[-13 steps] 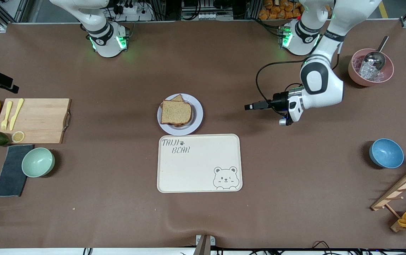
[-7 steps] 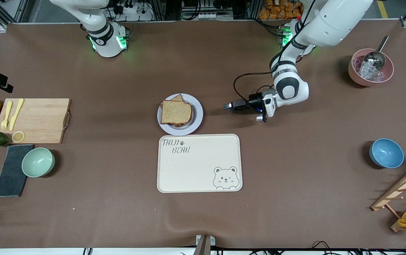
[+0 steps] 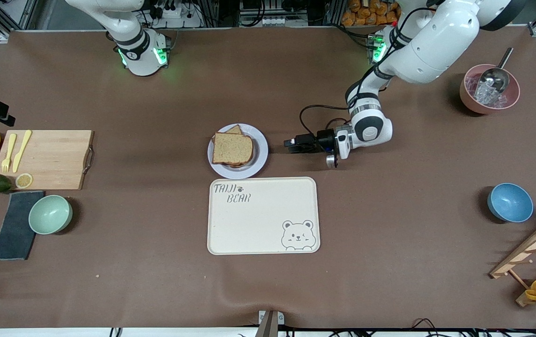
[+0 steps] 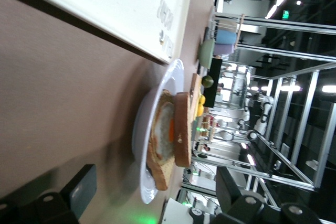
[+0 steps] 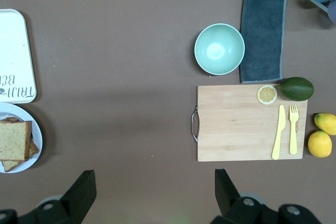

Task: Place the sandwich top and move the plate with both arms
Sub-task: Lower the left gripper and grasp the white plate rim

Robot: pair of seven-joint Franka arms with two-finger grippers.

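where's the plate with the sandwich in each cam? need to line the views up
Front view: the small round pale lavender-white plate sits mid-table, just farther from the camera than the cream rectangular bear tray.
Left wrist view: plate seen edge-on at centre, brown bread slice stacked on it.
Right wrist view: plate cut off at the picture's edge.
Shared landmark: the tray beside the plate.

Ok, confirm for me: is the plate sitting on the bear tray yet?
No, the plate rests on the table just beside the tray, not on it.
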